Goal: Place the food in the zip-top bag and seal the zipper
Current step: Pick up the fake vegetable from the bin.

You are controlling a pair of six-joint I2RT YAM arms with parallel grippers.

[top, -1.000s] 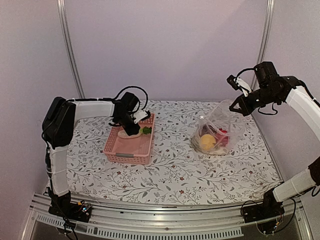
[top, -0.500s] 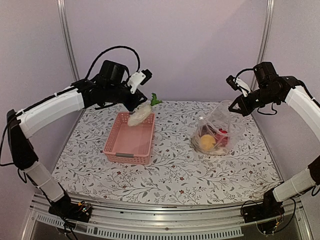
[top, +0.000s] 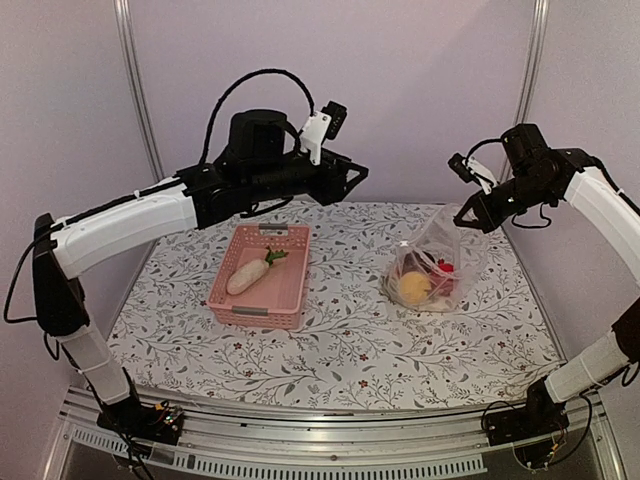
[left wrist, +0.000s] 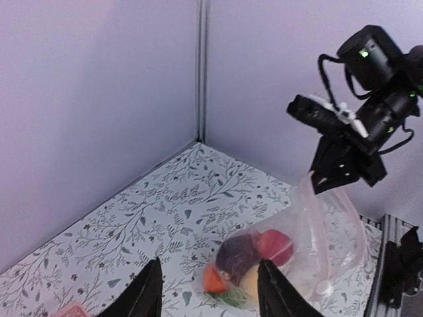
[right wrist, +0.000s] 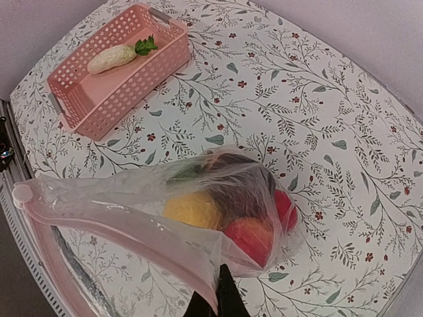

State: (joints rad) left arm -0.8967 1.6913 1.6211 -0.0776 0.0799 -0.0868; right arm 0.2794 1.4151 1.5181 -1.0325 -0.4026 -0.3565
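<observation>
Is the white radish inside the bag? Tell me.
No, the white radish lies in the pink basket, apart from the zip-top bag.

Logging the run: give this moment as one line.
left gripper open, empty, raised | white radish in pink basket | right gripper shut on zip-top bag mouth, unsealed

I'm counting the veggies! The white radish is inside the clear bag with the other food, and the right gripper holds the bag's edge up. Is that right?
Not quite. The white radish lies in the pink basket, not inside the zip-top bag, as the top external view shows. The right gripper does hold the bag's edge up.
</observation>
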